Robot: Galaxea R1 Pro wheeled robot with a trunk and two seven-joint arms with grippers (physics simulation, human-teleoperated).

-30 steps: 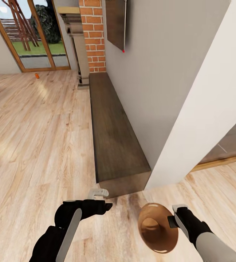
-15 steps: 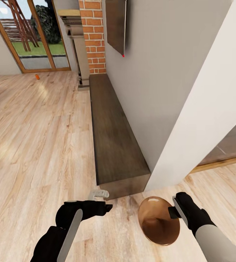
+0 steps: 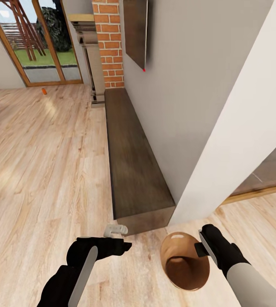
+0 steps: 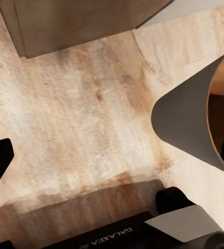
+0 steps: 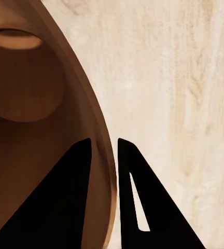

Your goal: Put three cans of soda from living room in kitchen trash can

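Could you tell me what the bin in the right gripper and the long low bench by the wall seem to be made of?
The bin, pinched at its rim by the right gripper, looks wood-lined inside: warm brown with faint grain and a soft sheen. Its outside is plain matte grey, perhaps painted or plastic. The bench looks like dark stained wood, matte, with visible lengthwise grain.

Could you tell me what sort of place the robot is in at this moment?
Probably a home's living area: a wood plank floor, a brick chimney column beside a long low wooden bench, and glass garden doors. The right gripper carries a bin by its rim.
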